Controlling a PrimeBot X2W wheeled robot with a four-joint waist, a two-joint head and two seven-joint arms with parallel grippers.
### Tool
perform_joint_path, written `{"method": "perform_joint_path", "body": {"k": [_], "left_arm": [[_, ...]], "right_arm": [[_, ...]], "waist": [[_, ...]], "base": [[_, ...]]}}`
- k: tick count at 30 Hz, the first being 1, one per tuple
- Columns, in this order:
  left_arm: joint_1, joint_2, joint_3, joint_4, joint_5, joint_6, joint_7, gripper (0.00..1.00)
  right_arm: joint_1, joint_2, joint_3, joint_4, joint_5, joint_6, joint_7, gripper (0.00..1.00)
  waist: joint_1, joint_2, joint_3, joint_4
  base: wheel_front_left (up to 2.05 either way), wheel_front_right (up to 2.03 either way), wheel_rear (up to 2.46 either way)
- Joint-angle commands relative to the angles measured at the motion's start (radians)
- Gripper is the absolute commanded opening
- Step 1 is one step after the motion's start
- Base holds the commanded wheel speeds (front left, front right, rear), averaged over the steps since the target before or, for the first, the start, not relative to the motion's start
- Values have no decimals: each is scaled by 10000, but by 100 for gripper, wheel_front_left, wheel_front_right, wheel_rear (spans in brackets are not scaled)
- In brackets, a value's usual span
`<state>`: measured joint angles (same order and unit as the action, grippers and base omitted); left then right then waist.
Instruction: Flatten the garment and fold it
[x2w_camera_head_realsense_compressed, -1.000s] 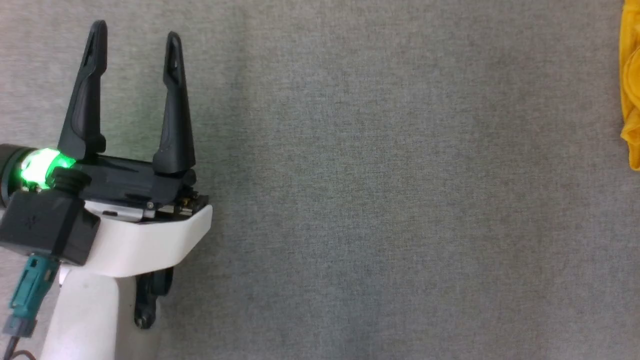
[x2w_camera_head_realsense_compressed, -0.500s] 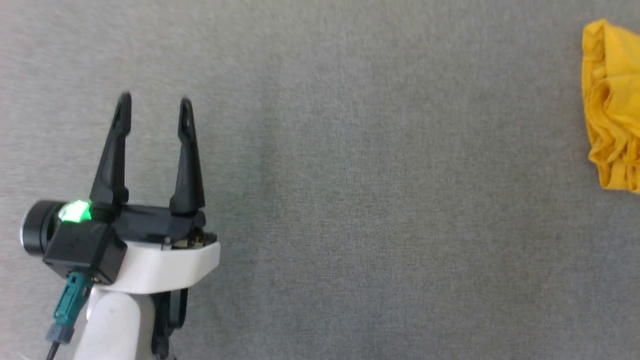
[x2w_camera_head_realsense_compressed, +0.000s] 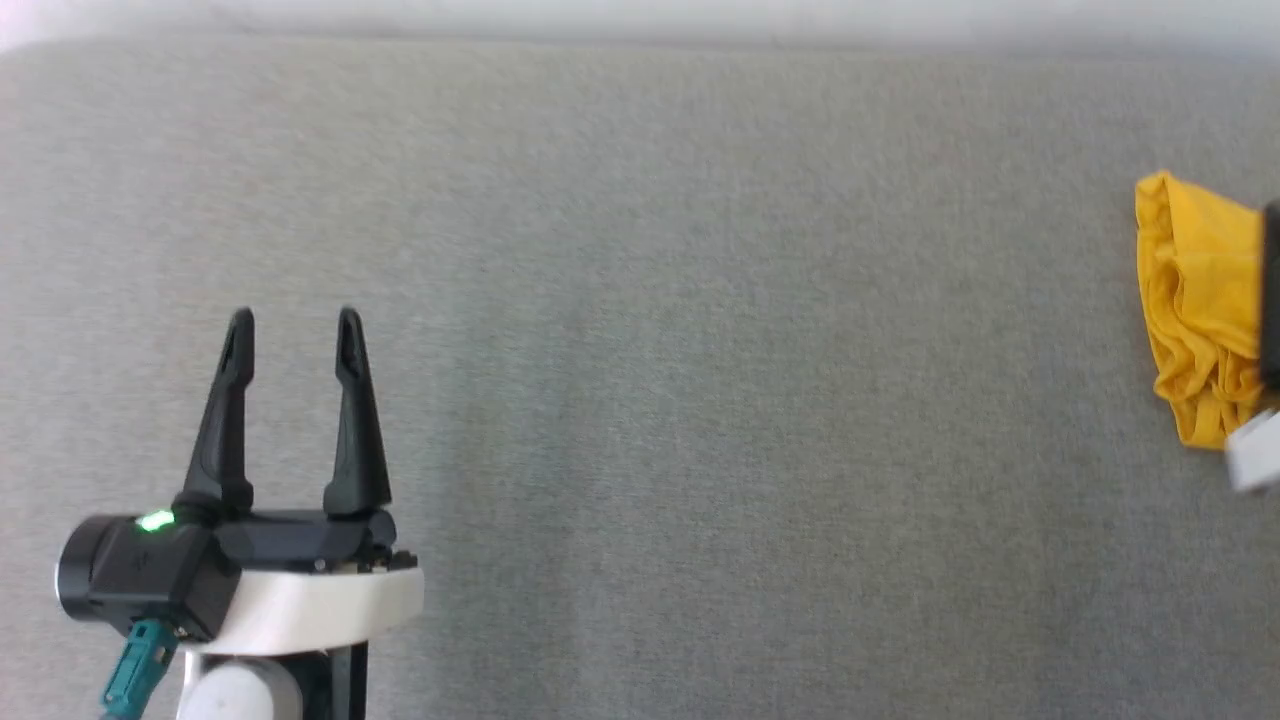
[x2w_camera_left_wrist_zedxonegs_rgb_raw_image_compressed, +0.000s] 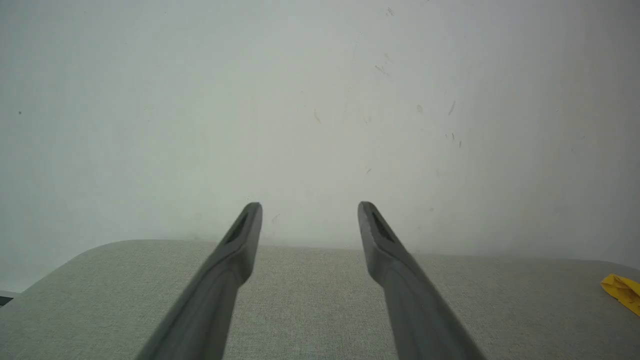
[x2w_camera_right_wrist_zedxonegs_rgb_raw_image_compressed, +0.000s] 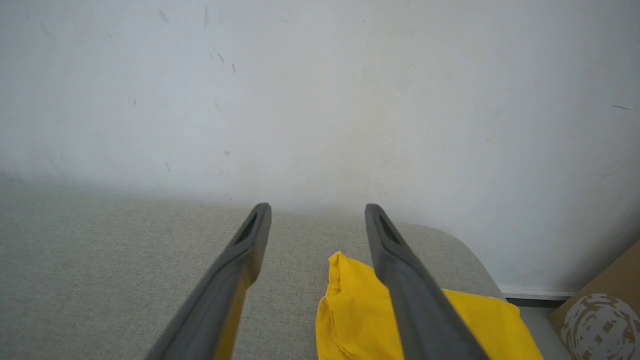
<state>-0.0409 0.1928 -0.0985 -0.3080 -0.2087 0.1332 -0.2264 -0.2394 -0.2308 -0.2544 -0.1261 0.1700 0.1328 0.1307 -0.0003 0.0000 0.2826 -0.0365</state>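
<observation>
Left gripper (x2w_camera_head_realsense_compressed: 295, 320) sits at the near left over the grey fabric surface (x2w_camera_head_realsense_compressed: 700, 400), fingers spread wide with nothing between them — same for the right gripper (x2w_camera_right_wrist_zedxonegs_rgb_raw_image_compressed: 318, 209), wide apart and empty. The garment (x2w_camera_head_realsense_compressed: 1195, 300) is a crumpled yellow heap at the right edge of the surface, well apart from the left gripper — the right one's fingers hang well above it, not touching. White wall (x2w_camera_right_wrist_zedxonegs_rgb_raw_image_compressed: 320, 75) at the far side, cardboard box (x2w_camera_right_wrist_zedxonegs_rgb_raw_image_compressed: 600, 310) off right.

Grey woven-fabric surface (x2w_camera_head_realsense_compressed: 700, 350), rounded far corners, far edge meeting a pale wall (x2w_camera_head_realsense_compressed: 640, 15), crumpled yellow garment (x2w_camera_head_realsense_compressed: 1195, 310) lying bunched near its right end
</observation>
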Motion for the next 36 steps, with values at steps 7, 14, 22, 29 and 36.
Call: {"method": "perform_joint_path", "body": {"k": [7, 14, 22, 29, 36], "left_arm": [[745, -37, -44, 79, -105, 94, -123, 100], [1405, -80, -420, 606, 85, -58, -270, 100], [2151, -586, -402, 990, 20, -65, -348, 100], [2289, -936, -353, 1132, 153, -269, -352, 100], [2320, -1143, -248, 1315, 202, -468, -353, 100]], "right_arm": [[1378, 962, 486, -695, -420, -21, -290, 100], [2412, 1634, 883, -758, -955, -21, -1135, 100], [3339, 1796, 1009, -129, -1077, -21, -2030, 100], [3672, 1803, 917, 620, -466, -21, -2453, 100], [3708, 1804, 926, 1169, -225, -21, -2719, 100]], "waist": [[3, 0, -1096, 649], [3, 0, -1411, 760], [3, 0, -1733, 895], [3, 0, -1809, 955], [3, 0, -1976, 940]], "base": [[0, 0, 0], [0, 0, 0], [0, 0, 0], [0, 0, 0], [0, 0, 0]]}}
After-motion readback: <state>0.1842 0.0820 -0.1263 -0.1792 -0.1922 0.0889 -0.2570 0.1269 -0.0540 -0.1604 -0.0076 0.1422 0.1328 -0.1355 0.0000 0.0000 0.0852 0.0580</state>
